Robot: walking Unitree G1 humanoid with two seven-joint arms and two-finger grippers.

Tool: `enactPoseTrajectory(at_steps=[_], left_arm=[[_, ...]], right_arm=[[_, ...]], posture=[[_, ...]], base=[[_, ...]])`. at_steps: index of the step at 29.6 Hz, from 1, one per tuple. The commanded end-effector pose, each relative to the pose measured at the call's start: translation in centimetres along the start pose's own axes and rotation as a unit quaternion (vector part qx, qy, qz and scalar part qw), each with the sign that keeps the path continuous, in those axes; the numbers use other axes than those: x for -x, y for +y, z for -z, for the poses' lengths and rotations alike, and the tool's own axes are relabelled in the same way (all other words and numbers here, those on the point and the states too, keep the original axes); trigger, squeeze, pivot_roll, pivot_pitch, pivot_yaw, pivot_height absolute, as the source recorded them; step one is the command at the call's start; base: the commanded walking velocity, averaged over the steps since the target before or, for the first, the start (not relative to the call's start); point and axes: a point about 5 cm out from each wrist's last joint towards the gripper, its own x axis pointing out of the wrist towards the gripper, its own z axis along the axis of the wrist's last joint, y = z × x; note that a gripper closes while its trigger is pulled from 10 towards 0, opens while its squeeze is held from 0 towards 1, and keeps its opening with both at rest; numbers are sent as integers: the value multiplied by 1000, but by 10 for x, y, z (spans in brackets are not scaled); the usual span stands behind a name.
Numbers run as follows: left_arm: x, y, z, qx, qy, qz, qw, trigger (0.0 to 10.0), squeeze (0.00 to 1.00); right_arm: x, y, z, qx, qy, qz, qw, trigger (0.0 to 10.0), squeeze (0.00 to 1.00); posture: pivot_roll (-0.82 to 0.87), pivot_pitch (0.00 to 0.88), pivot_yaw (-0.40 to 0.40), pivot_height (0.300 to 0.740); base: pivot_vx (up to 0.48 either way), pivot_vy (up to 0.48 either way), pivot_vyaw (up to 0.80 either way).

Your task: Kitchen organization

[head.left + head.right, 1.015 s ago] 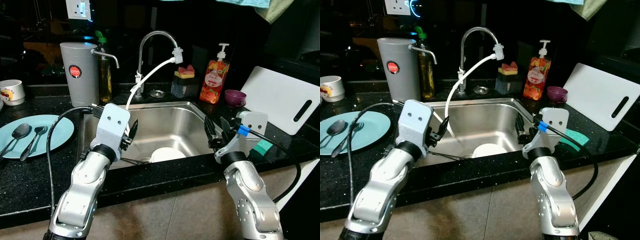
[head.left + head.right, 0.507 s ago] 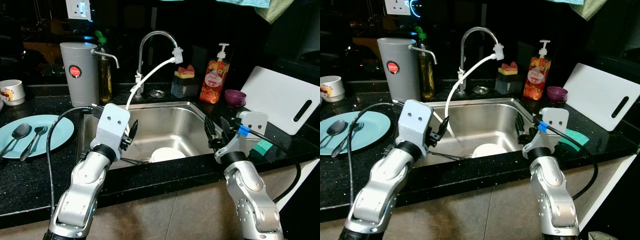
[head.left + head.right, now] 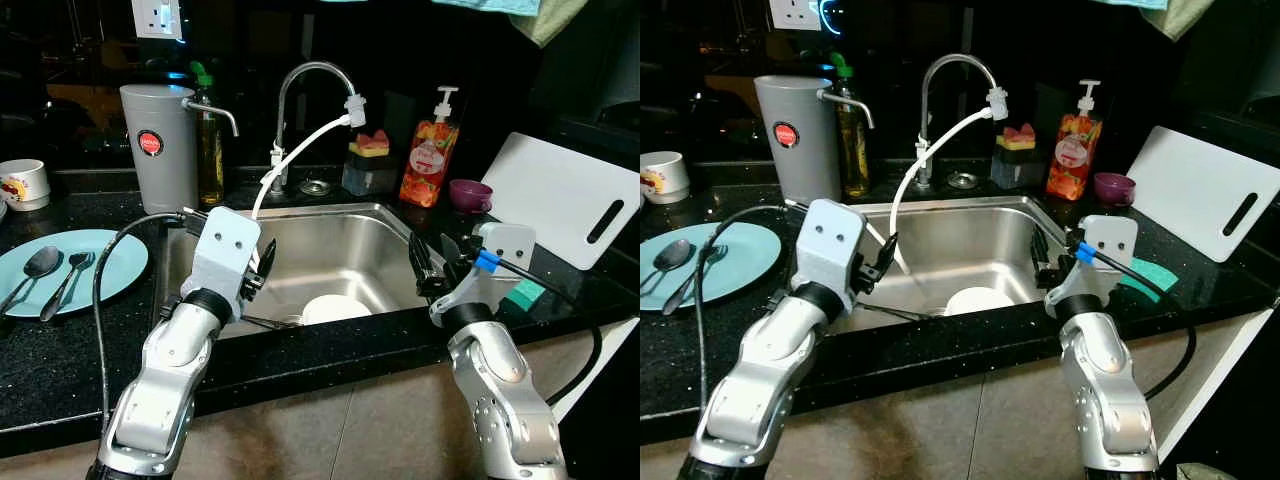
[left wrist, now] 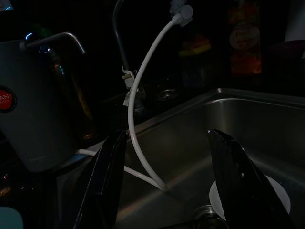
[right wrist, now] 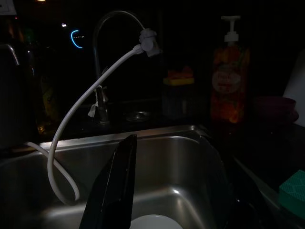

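Over the steel sink, both tools hover, fingers spread.
Left tool and right tool partly hide a white dish; wrist views are dim.

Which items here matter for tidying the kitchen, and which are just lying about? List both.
Job: white dish in the sink; blue plate with spoon and fork; left gripper, right gripper.
Lying about: soap bottle, cutting board, grey canister.

Head views sharp, evenly lit; wrist views dim.
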Motion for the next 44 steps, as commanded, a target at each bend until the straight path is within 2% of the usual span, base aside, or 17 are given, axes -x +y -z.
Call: enactPoseTrajectory(at_steps=[1, 44], left_arm=[[-1, -1, 0, -4, 0, 1, 1000, 10000, 0], [-1, -3, -1, -4, -2, 3, 1000, 10000, 0]], right_arm=[[0, -2, 0, 6, 1, 4, 1000, 10000, 0], [0, -1, 0, 7, 0, 2, 1000, 10000, 0]], posture=[[172, 24, -110, 740], [172, 19, -111, 740]], base=[[0, 0, 0], [0, 0, 0]])
